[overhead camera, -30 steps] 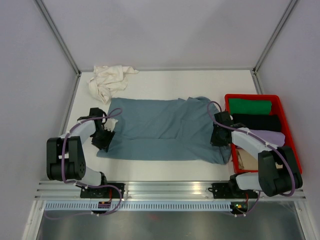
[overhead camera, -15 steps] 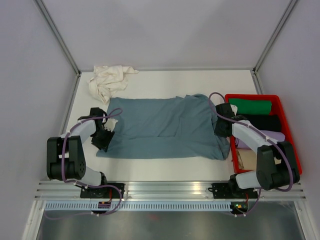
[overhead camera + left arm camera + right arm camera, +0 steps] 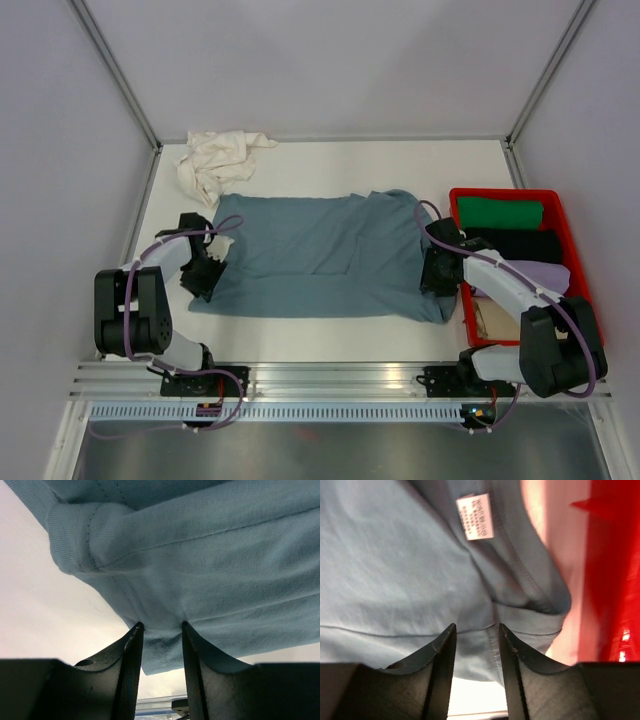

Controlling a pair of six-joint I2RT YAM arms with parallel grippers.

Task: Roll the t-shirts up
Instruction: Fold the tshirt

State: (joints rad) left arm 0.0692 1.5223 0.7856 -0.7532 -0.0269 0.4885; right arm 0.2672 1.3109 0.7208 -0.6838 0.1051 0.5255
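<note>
While blue tee (image 3: pixel 325 255) lies flat, red crate (image 3: pixel 575 250) rt, cream tee (image 3: pixel 215 162) rear-left

One t-shirt (image 3: pixel 320 255) lies mid-table, crate (image 3: pixel 573 250) right, another t-shirt (image 3: pixel 215 163) behind.

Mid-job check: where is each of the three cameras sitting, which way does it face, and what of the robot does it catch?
Top: above and behind the bases, looking down at the table, blue shirt, cream shirt and crate; both arms show.
Left wrist: on the left arm, low, facing the blue shirt's hem under its two fingers.
Right wrist: on the right arm, facing the shirt's collar and label, crate at right; its fingers stand apart over the cloth.
Shared: all three see the blue shirt; top and right wrist also share the crate.
</note>
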